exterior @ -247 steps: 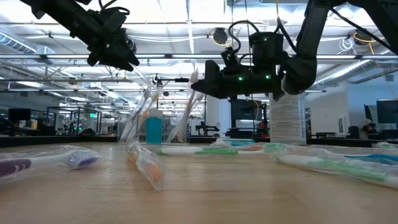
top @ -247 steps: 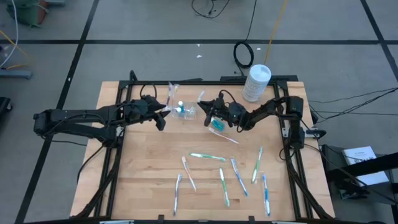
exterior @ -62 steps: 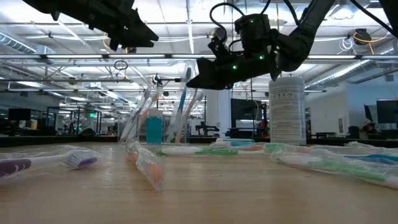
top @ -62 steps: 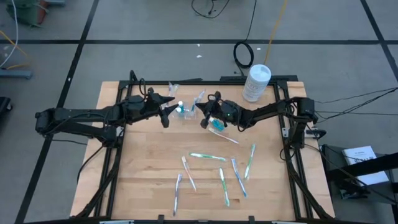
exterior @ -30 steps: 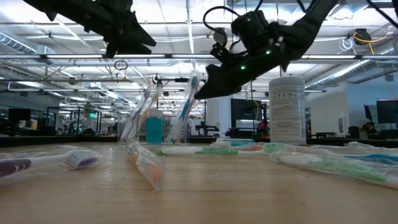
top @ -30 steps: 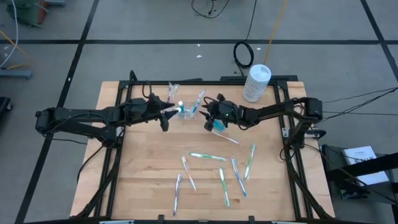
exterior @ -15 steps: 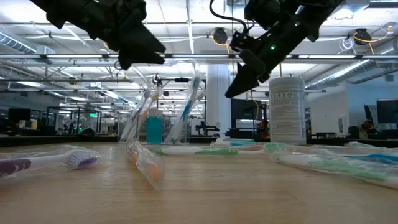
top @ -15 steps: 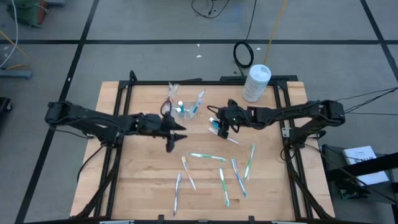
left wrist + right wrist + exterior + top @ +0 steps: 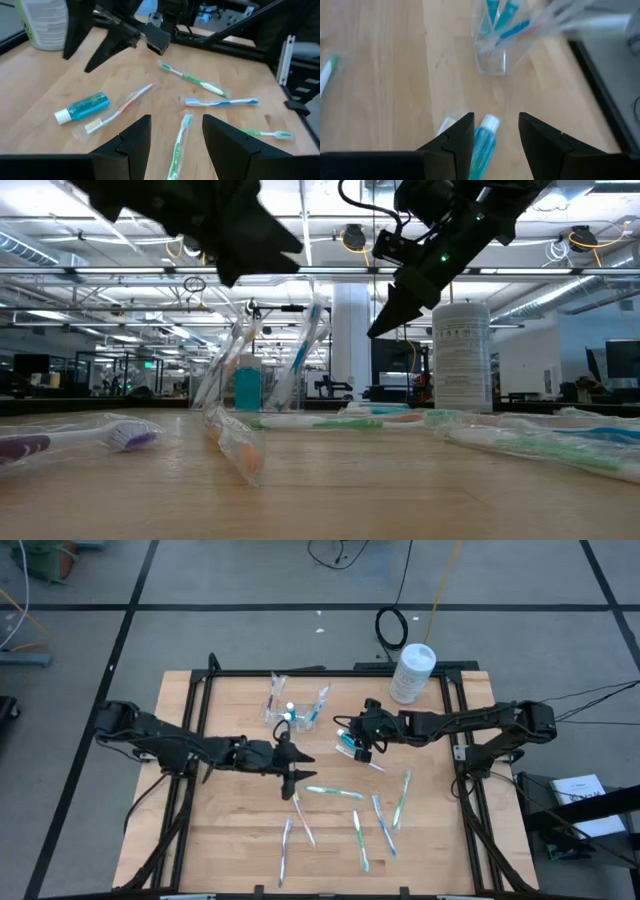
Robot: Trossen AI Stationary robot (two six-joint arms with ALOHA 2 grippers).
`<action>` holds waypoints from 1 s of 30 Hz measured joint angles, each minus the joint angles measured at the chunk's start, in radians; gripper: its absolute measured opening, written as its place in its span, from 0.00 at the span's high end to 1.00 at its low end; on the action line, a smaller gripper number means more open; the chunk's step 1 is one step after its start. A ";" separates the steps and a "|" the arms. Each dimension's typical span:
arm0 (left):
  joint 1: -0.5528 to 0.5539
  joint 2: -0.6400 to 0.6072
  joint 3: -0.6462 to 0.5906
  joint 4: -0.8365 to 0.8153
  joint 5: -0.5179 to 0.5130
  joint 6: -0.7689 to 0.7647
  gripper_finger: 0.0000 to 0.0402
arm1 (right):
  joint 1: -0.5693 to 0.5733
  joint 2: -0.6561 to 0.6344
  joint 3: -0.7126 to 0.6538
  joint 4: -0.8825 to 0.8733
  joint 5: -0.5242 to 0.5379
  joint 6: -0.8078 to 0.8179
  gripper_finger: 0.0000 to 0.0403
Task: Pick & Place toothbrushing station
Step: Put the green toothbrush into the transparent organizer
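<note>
The toothbrushing station [image 9: 295,710] stood at the table's far edge, already holding brushes. We judged it light, rigid, slippery and tippy, best gripped low by its walls. Our left gripper [image 9: 297,770] and right gripper [image 9: 358,748] were open and empty; a toothpaste tube [image 9: 483,142] and loose wrapped toothbrushes [image 9: 333,792] lay nearby.

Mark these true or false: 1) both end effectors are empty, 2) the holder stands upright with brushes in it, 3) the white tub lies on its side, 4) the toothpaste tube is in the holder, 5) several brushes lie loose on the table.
1) True: left end effector and right end effector are open, holding nothing.
2) True: the holder stands, brushes sticking out.
3) False: the tub stands upright at the table's far edge.
4) False: the tube lies on the table, beside a brush.
5) True: brushes lie scattered near the front.
</note>
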 joint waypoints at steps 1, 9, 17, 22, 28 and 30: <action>-0.003 0.016 0.030 -0.027 0.000 0.014 0.54 | -0.001 0.000 0.000 0.011 0.000 -0.011 0.64; 0.017 0.234 0.339 -0.362 0.057 0.143 0.54 | -0.001 0.000 0.000 -0.006 0.000 -0.013 0.64; 0.041 0.478 0.535 -0.425 0.219 0.281 0.54 | 0.002 0.000 0.001 -0.261 -0.003 0.118 0.64; 0.045 0.607 0.591 -0.397 0.237 0.291 0.54 | 0.002 0.000 0.001 -0.360 -0.003 0.182 0.64; 0.043 0.704 0.598 -0.348 0.225 0.271 0.54 | 0.002 0.000 0.001 -0.363 -0.004 0.219 0.64; 0.044 0.712 0.598 -0.355 0.201 0.273 0.54 | 0.002 0.001 0.001 -0.362 -0.004 0.241 0.64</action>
